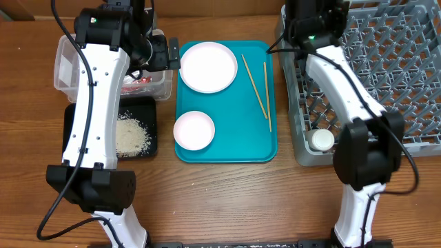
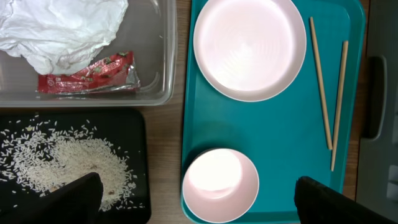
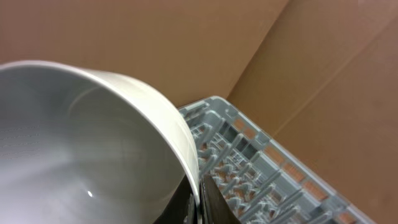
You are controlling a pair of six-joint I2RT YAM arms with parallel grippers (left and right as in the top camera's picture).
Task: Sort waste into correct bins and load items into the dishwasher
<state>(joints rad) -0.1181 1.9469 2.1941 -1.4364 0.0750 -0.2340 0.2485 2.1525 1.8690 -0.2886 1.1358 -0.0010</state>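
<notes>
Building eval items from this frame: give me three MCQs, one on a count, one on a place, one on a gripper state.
1. How many chopsticks lie on the teal tray? A one, B two, C four
2. Where is the wrapper? A in the tub, B on the teal tray, C on the plate
3. The right gripper is: A open, B shut on the white bowl, C shut on the plate

Answers: 1 B, two sticks show side by side. 2 A, it lies by the napkin inside the clear walls. 3 B, the right wrist view shows the bowl's rim clamped.
</notes>
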